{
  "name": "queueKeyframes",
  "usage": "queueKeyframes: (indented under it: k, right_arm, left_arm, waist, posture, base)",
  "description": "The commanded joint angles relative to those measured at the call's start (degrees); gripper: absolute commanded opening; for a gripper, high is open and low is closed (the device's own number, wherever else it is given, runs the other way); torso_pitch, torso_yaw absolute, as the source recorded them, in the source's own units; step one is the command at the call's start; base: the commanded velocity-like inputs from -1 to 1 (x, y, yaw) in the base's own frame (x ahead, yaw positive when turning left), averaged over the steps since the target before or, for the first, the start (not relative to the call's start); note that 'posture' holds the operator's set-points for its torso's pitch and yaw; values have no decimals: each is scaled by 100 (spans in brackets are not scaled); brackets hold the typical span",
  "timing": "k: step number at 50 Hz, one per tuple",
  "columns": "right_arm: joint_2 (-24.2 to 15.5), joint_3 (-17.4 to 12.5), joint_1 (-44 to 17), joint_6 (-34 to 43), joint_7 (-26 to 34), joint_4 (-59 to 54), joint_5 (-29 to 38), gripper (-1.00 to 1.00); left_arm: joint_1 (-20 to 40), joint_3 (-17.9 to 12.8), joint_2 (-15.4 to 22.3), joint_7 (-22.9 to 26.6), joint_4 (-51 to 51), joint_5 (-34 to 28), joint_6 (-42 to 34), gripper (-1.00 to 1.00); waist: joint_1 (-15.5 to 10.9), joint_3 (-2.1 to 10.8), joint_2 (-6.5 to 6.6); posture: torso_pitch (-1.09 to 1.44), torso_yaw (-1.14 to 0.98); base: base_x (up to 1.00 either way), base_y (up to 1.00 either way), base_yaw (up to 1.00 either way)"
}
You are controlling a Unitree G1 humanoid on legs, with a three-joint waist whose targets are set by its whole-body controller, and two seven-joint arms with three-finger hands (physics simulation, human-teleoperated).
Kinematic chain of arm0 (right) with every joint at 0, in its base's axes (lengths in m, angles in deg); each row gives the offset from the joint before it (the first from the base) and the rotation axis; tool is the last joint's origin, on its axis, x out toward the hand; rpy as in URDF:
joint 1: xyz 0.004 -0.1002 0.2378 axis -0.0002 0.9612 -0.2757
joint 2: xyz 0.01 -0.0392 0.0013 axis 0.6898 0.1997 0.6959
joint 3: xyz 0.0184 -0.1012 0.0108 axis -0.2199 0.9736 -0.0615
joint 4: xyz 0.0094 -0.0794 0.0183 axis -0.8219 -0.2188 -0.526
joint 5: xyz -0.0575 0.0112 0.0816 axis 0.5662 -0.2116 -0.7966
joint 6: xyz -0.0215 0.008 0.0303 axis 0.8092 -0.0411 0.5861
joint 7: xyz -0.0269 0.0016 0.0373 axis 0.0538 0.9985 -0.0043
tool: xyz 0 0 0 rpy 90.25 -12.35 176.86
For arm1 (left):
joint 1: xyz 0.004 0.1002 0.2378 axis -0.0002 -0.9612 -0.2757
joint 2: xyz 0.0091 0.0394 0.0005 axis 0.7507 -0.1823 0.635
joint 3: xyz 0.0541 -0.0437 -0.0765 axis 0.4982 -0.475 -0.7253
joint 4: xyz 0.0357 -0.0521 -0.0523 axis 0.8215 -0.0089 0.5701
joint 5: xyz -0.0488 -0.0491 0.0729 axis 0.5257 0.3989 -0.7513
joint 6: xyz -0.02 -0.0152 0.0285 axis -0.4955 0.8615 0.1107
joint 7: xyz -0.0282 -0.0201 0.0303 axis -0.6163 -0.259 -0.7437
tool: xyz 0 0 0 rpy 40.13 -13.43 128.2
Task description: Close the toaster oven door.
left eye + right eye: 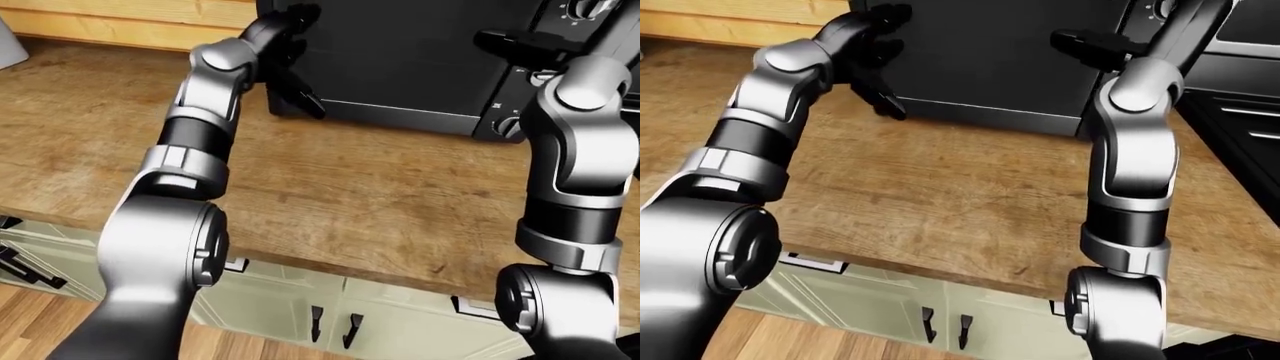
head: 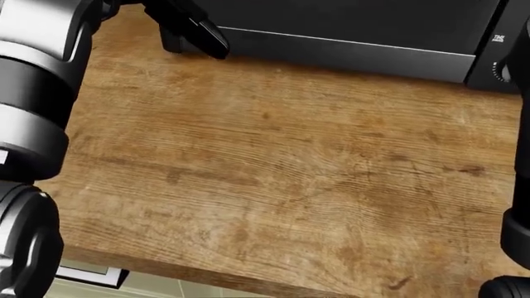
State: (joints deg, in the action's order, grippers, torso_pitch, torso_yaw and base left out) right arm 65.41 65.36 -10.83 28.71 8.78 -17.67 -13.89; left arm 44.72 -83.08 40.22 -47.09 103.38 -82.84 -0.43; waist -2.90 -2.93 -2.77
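Note:
The black toaster oven [image 1: 400, 52] stands on the wooden counter at the top of the left-eye view. Its dark door [image 1: 980, 60] stands upright against the oven's face, with a silver strip [image 1: 400, 116] along the bottom edge. My left hand [image 1: 285, 52] is at the oven's left edge, its fingers [image 1: 300, 94] spread open and holding nothing. My right hand [image 1: 1090, 41] is raised against the right part of the door, fingers stretched out and open. The control panel with knobs [image 1: 510, 124] is to the right of the door, partly hidden by my right arm.
The wooden counter [image 1: 350, 195] stretches below the oven. Pale green cabinet doors with black handles [image 1: 330, 322] sit under its edge. A wooden wall [image 1: 120, 22] runs along the top left. A black stove [image 1: 1240, 112] is at the right in the right-eye view.

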Motion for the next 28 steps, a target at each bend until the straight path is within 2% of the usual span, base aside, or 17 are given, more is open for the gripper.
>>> queueKeyframes:
  k: [1, 14, 28]
  right_arm:
    - [-89, -31, -202, -145, -9, 168, 48, 100]
    - [-131, -53, -211, -133, -16, 176, 20, 100]
    - [-138, -64, -157, -153, -34, 207, 14, 100]
  left_arm:
    - [304, -39, 5, -297, -160, 97, 229, 100]
    - [503, -84, -1, -978, 308, 107, 297, 100]
    - [525, -85, -24, -1029, 350, 131, 273, 100]
  waist:
    - [34, 175, 0]
    - [64, 152, 3]
    - [111, 153, 10]
  posture:
    - [0, 0]
    - [0, 0]
    - [0, 0]
  base:
    - [0, 0, 0]
    - [0, 0, 0]
    - [0, 0, 0]
